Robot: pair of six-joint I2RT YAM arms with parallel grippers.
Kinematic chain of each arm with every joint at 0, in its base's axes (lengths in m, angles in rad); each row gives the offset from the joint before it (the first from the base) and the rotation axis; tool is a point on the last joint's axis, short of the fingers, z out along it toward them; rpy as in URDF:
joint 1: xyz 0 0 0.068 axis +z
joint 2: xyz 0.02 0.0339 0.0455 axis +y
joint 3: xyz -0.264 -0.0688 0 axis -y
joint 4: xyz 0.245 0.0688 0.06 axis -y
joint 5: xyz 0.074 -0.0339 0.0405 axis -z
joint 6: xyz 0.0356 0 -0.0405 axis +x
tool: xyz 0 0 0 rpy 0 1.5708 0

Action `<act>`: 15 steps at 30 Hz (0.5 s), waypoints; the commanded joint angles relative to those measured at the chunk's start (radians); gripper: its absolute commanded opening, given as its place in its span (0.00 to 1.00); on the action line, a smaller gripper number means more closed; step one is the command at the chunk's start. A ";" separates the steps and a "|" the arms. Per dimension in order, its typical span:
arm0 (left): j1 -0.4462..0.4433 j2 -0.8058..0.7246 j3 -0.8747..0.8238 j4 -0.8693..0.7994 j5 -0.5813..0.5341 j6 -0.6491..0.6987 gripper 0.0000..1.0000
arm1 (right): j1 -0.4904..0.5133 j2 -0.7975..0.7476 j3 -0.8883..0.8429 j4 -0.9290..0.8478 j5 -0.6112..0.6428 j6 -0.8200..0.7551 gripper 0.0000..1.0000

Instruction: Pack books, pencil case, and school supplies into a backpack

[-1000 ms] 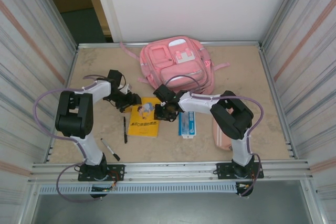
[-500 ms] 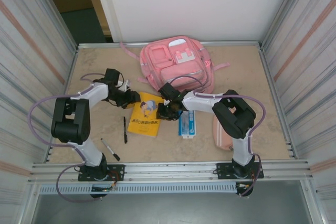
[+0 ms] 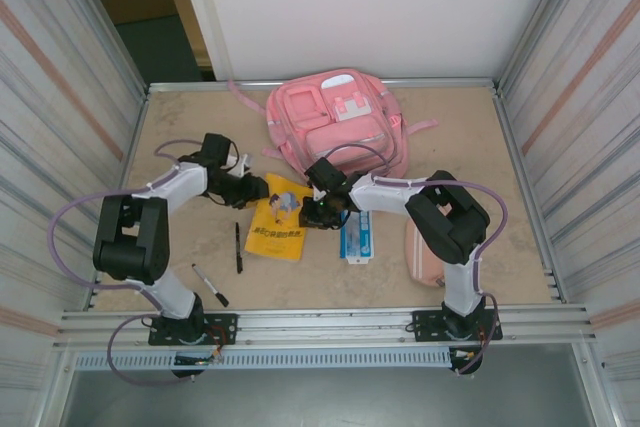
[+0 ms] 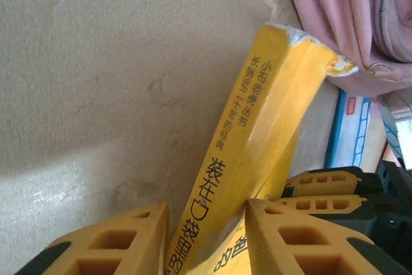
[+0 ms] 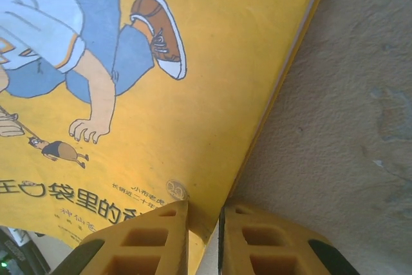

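Observation:
The yellow book (image 3: pixel 277 228) lies in front of the pink backpack (image 3: pixel 336 125), raised off the table along one side. My left gripper (image 3: pixel 251 193) is shut on its spine (image 4: pixel 257 120), one finger on each side (image 4: pixel 206 239). On the opposite side, my right gripper (image 3: pixel 316 213) is shut on the book's corner (image 5: pixel 205 236), the cartoon cover (image 5: pixel 180 94) spreading above its fingers. The blue-and-white packet (image 3: pixel 356 235) lies just right of the book. A black pen and a white pen with a black cap lie near the front left. The pale-pink pencil case (image 3: pixel 421 255) lies partly under my right arm.
Metal walls close in the table at left (image 3: pixel 120 147) and right (image 3: pixel 520 147), with a rail (image 3: pixel 320 322) along the front. A backpack strap (image 3: pixel 248 102) trails toward the back left. In the left wrist view pink backpack fabric (image 4: pixel 347 11) hangs beyond the book.
My left gripper has closed on the book's spine and moved slightly up. The book has tilted up and turned a little between the two grippers. The right gripper kept its hold.

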 commanded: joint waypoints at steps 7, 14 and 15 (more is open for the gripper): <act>-0.069 -0.057 -0.034 -0.122 0.110 -0.036 0.13 | 0.008 0.013 -0.027 0.103 0.138 -0.069 0.16; -0.038 -0.213 0.005 -0.143 0.109 -0.192 0.00 | 0.092 -0.252 -0.083 0.052 0.380 -0.131 0.43; -0.040 -0.242 0.019 -0.133 0.107 -0.222 0.00 | 0.109 -0.309 -0.084 0.016 0.447 -0.130 0.46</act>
